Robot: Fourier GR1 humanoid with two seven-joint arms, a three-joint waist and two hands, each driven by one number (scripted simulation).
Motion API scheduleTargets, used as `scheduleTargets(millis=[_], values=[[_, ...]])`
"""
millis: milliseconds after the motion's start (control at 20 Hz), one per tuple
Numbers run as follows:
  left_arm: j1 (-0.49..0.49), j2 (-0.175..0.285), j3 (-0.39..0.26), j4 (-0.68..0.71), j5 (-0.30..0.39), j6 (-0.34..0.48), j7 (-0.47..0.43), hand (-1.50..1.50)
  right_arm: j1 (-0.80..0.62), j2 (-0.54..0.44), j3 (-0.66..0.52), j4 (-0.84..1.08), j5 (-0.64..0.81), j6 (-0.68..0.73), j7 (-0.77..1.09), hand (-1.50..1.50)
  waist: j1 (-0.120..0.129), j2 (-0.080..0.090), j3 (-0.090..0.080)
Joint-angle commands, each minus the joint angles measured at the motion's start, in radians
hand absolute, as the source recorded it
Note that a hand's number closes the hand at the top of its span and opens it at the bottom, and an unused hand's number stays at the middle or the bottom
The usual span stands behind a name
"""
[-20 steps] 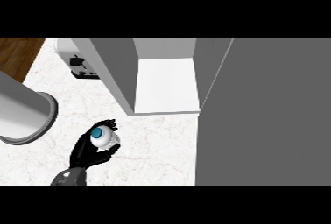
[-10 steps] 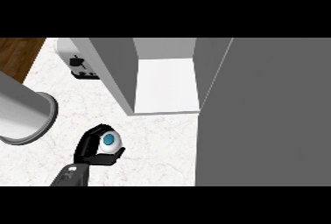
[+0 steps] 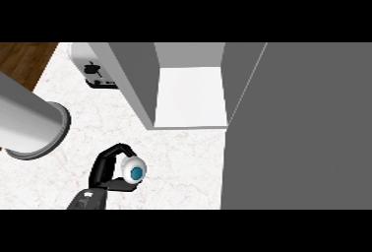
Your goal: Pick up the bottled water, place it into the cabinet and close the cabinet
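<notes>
The big grey cabinet door (image 3: 298, 128) stands open at the right, and just left of it the cabinet's white shelf (image 3: 190, 98) shows, at the far side of the marble bench (image 3: 181, 147). The bottled water (image 3: 135, 172) is at the near left, cap up, long axis about upright, with the left hand (image 3: 97, 172) curled round it. The shelf lies far and right of that hand; no right hand shows

Left hand (image 3: 100, 170) up from lower edge (fingers (image 3: 110, 150) curled round bottled water (image 3: 135, 172))
</notes>
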Motion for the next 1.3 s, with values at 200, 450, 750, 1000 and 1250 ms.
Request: scheduleTargets(millis=[200,450,750,1000,1250], values=[[0.037,-0.081,-0.102,-0.096,0.041,0.028,0.094,1.50,0.038,-0.056,0.005,-0.118,0.052,-0.034,0.021,-1.50,0.003,0.000,-0.003],[0.019,-0.083,-0.252,-0.191,0.198,0.047,0.155,1.50,-0.007,-0.086,-0.048,-0.186,-0.017,-0.040,0.094,-1.50,0.006,0.005,-0.004],[-0.012,-0.083,-0.397,-0.409,0.307,0.214,0.410,1.50,0.056,-0.127,-0.068,-0.186,-0.056,-0.035,0.019,-1.50,0.004,0.000,-0.003],[-0.140,-0.083,-0.508,-0.441,0.402,0.367,0.550,1.50,0.068,-0.091,-0.009,-0.066,0.005,-0.050,-0.087,-1.50,-0.013,0.003,-0.004],[-0.323,-0.083,-0.546,-0.377,0.492,0.496,0.631,1.50,0.033,-0.131,-0.099,-0.069,-0.068,-0.024,-0.076,-1.50,-0.025,0.012,-0.004]])
